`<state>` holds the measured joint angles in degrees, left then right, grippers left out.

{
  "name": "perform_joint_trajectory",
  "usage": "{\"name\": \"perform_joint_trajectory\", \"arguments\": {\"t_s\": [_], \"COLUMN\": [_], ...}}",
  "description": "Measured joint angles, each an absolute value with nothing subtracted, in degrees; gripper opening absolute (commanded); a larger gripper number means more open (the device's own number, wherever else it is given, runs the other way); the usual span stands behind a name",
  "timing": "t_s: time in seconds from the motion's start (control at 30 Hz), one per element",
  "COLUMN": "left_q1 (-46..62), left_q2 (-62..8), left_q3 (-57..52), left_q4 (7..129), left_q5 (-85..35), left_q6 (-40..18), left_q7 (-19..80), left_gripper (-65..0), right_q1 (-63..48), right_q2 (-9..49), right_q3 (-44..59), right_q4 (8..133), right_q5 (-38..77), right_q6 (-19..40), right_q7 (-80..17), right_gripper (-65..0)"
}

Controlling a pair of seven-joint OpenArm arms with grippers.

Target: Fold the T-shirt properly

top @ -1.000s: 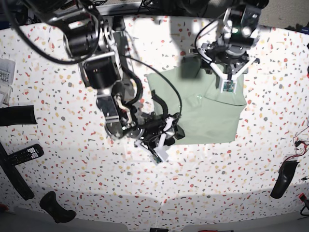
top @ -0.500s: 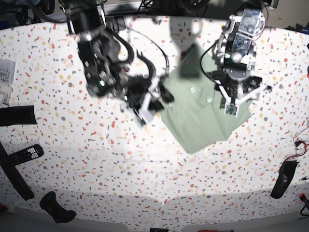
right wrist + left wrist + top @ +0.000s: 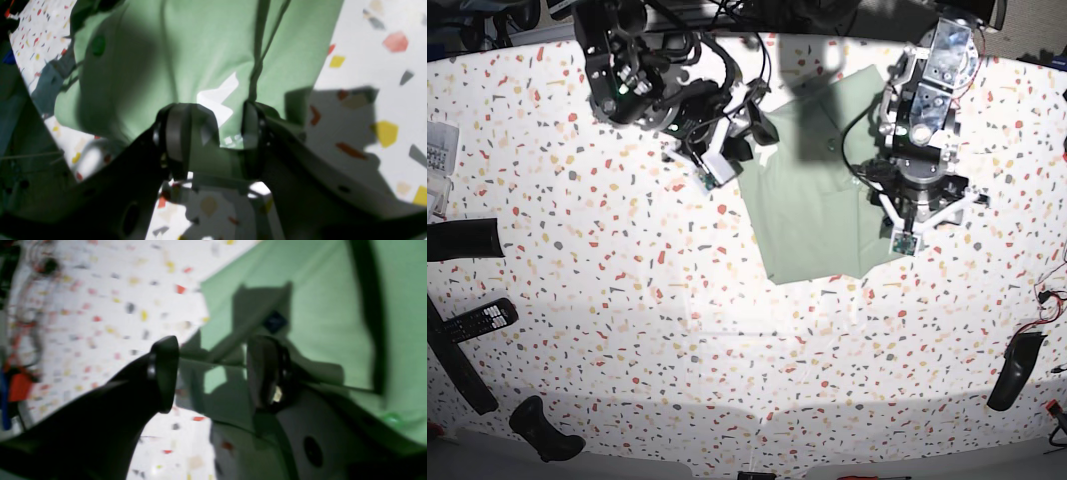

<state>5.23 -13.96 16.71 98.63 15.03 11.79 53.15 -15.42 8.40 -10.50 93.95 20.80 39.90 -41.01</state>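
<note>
We see the pale mint-green cloth T-shirt [image 3: 817, 215] lying folded on the white speckled terrazzo-pattern table [image 3: 627, 300], toward twelve o'clock in the base view and right of centre. It forms a roughly four-sided slab of soft, matte fabric with a few shallow creases, and its lower edge points toward six o'clock.

The right gripper [image 3: 213, 133] sits at the shirt's nine-to-ten o'clock edge in the base view. Its wrist view shows the two dark, rounded fingers [image 3: 175, 133] standing apart with the green cloth lying beyond them, not pinched in their grasp.

The left gripper [image 3: 213, 373] is at the shirt's three o'clock side. In its wrist view the black fingers [image 3: 165, 373] stand apart with a thin fabric edge running between them, and we cannot tell whether that edge is actually clamped or merely passing through. A small dark blue square logo [image 3: 274, 321] shows on the cloth just above, toward twelve o'clock.

The left wrist view is blurred, and the arm bodies cover the shirt's upper corners in the base view, so collar and buttons are hard to make out. A green round spot [image 3: 98, 45] on the cloth may be a button.

At the table's nine o'clock rim lie a black remote control [image 3: 477, 320] and other dark items, partly cut off.
</note>
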Motion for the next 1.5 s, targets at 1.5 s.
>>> {"name": "perform_joint_trajectory", "arguments": {"t_s": [1.5], "left_q1": [16.2], "left_q2": [-28.0], "left_q3": [0.3], "left_q4": [121.9], "left_q5": [-5.9], "left_q6": [7.2], "left_q7": [50.7], "left_gripper": [-35.2], "right_q1": [-17.3], "right_q2": [7.9], "right_q3": [21.8], "right_q4": [106.1], "right_q5": [34.2], "right_q6": [39.7], "right_q7": [-50.5], "right_gripper": [-40.9]}}
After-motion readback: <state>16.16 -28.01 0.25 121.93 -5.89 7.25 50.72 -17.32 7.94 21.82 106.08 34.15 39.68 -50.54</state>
